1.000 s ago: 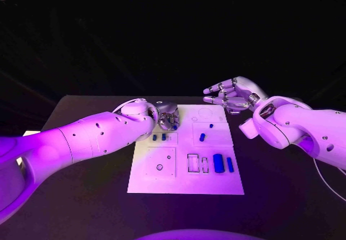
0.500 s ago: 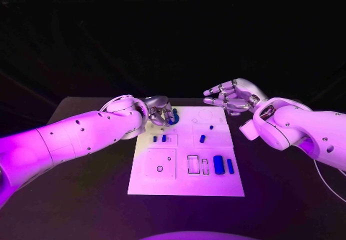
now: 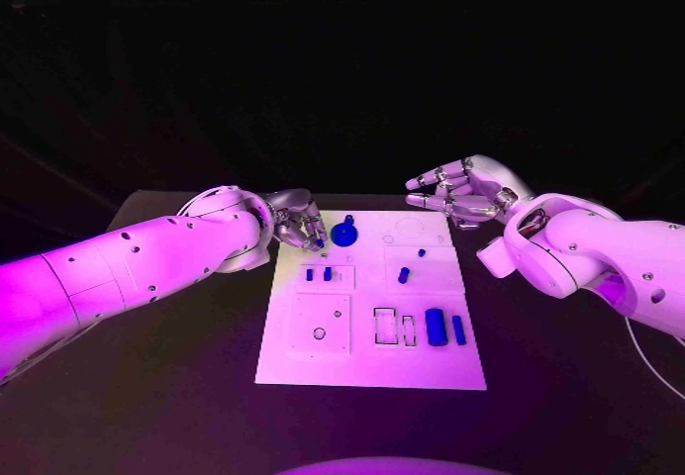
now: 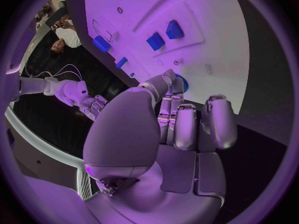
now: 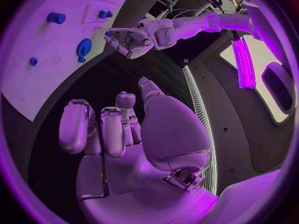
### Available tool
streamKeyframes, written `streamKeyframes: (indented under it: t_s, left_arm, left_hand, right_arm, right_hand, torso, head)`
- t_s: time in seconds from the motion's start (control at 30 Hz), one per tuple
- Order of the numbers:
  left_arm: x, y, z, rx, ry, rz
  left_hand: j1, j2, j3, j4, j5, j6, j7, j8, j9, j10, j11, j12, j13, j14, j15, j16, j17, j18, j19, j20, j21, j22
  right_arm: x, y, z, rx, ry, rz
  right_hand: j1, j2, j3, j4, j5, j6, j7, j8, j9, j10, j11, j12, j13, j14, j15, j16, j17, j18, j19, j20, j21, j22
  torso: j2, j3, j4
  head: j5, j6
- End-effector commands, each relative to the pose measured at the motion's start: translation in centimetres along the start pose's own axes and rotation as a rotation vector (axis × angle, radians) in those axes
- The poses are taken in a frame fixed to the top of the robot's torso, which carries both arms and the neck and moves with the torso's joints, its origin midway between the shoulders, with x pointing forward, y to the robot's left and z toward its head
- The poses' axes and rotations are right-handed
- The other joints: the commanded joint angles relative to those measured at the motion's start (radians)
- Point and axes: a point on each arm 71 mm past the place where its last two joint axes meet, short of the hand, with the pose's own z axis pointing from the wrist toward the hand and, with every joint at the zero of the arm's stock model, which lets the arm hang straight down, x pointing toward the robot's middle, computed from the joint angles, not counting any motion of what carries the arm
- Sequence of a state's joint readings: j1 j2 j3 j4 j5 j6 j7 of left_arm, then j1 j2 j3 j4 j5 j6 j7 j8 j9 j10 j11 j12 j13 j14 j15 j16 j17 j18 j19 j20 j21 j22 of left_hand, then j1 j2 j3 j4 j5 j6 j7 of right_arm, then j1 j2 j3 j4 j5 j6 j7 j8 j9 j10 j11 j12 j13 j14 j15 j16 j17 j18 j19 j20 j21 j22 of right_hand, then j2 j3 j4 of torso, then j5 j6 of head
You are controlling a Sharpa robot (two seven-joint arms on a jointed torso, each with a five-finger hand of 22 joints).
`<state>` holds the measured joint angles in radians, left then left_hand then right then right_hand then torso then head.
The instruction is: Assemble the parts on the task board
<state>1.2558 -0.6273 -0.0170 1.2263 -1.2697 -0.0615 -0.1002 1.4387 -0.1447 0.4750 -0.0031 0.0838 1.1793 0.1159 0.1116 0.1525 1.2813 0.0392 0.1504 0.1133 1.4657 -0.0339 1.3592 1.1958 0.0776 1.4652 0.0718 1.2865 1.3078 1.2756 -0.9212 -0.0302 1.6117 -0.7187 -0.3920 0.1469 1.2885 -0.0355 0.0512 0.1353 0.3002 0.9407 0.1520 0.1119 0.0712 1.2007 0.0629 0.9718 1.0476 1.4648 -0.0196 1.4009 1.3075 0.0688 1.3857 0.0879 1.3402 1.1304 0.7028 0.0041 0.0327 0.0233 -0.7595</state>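
Parts are the subject: a blue gear-like part [image 3: 344,236] now lies on the task board [image 3: 371,366] near its far left corner, just beside the left hand [image 3: 297,228]. Half a second ago that hand was over this spot with the blue piece at its fingers; a second ago it covered the spot fully. The left hand has since drawn back toward the board's left edge, fingers closed and holding a small blue piece, the gear uncovered. Judgement: the gear has been released; whether it is fully seated cannot be told.

The right hand [image 3: 459,193] hovers off the board's far right corner, unchanged, fingers apart and empty.

Remaining blue parts [image 3: 433,325] lie in the near and middle recesses. No writing or brand is legible.
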Motion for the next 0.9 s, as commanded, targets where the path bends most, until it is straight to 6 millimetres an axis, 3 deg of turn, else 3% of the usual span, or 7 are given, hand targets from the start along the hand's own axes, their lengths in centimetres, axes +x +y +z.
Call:
streamKeyframes:
  t_s: [0.03,0.9]
  left_arm:
    - [0.52,0.15,0.13,-0.014,0.033,0.021]
    - [1.49,-0.05,0.98,-0.017,0.059,0.083]
  left_hand:
    - [-0.010,-0.001,0.006,-0.001,-0.006,0.002,0.002,-0.004,0.001,0.000,0.006,-0.001,0.001,0.034,-0.001,-0.005,-0.002,-0.015,0.024,-0.005,0.005,0.059]
    - [-0.013,0.000,0.007,-0.001,-0.006,0.003,0.001,-0.004,0.001,0.001,0.005,-0.003,0.002,0.034,-0.001,-0.003,0.000,-0.014,0.023,-0.005,0.004,0.059]
  right_arm:
    - [0.18,0.05,0.01,-0.003,0.017,0.000]
    - [0.28,0.11,0.03,-0.006,0.019,0.001]
  right_hand:
    - [-0.002,0.008,-0.005,-0.002,0.004,-0.005,0.000,0.004,0.001,-0.002,0.001,0.004,0.001,0.050,0.005,-0.005,0.025,0.019,-0.004,0.000,-0.006,0.000]
    - [-0.002,0.008,-0.005,-0.002,0.004,-0.005,0.000,0.004,0.001,-0.002,0.001,0.004,0.001,0.050,0.005,-0.005,0.025,0.019,-0.004,0.000,-0.006,0.000]
  torso:
    - [0.001,-0.0015,-0.0014]
    - [0.000,0.0005,-0.0020]
  head:
    - [0.002,0.000]
    - [0.004,-0.006]
